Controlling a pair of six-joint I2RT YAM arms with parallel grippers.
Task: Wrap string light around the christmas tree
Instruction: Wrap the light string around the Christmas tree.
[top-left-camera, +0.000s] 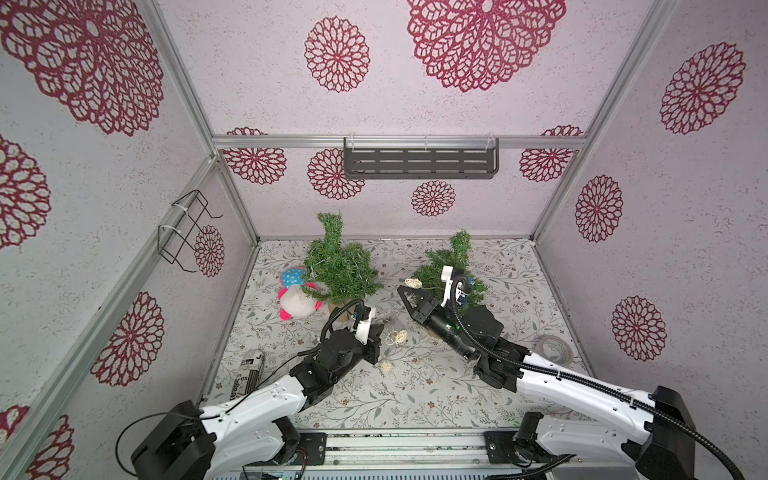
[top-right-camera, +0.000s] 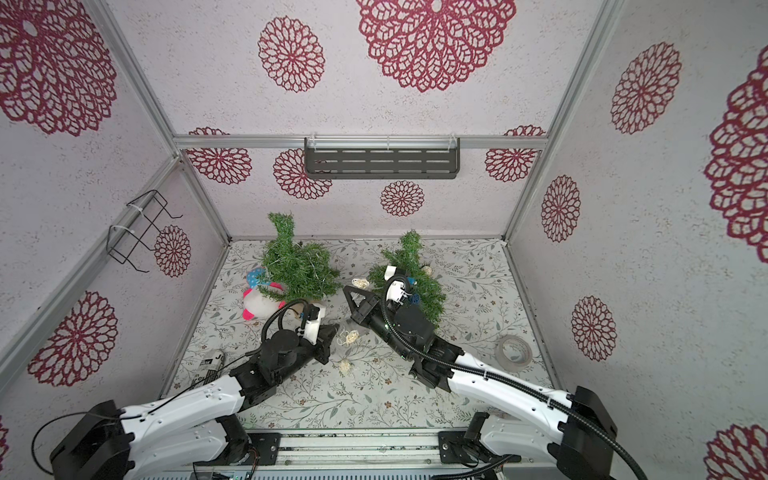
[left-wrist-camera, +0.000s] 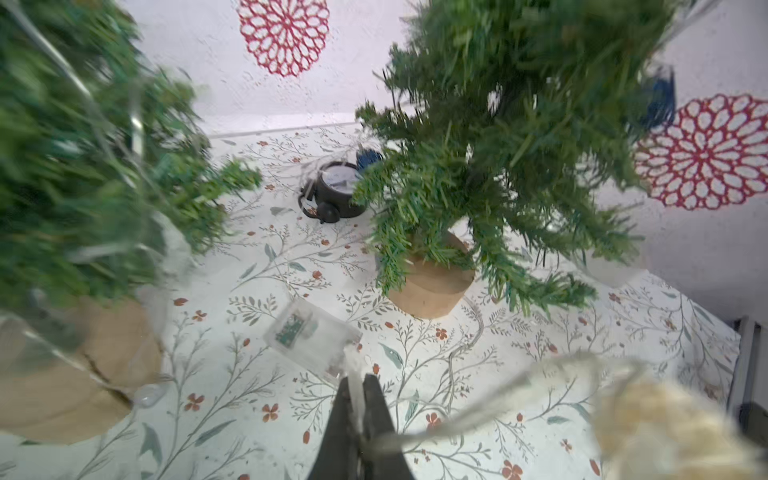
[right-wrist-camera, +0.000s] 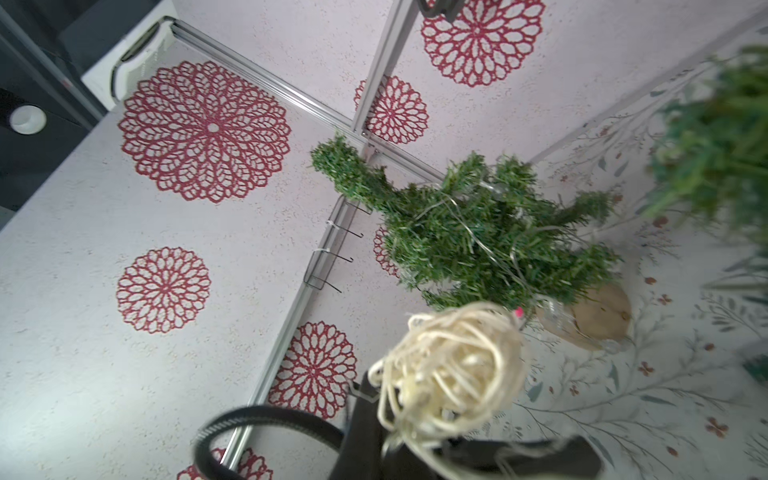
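Note:
Two small green christmas trees on wooden bases stand at the back of the table, one on the left (top-left-camera: 340, 266) and one on the right (top-left-camera: 453, 270). Thin silver wire of the string light (right-wrist-camera: 478, 232) runs through the left tree. My left gripper (left-wrist-camera: 356, 380) is low between the two bases, shut on the string light's wire beside its clear battery box (left-wrist-camera: 311, 336). My right gripper (top-left-camera: 405, 291), raised beside the right tree, is shut on the string light at a woven cream ball (right-wrist-camera: 449, 370). Two more cream balls (top-left-camera: 397, 336) are by the left gripper (top-left-camera: 376, 332).
A plush toy (top-left-camera: 295, 299) leans against the left tree. A printed can (top-left-camera: 249, 372) lies at the left edge and a tape roll (top-left-camera: 555, 349) at the right. A black round device (left-wrist-camera: 336, 187) sits behind the right tree. A shelf (top-left-camera: 419, 162) and a wire rack (top-left-camera: 187, 232) hang on the walls.

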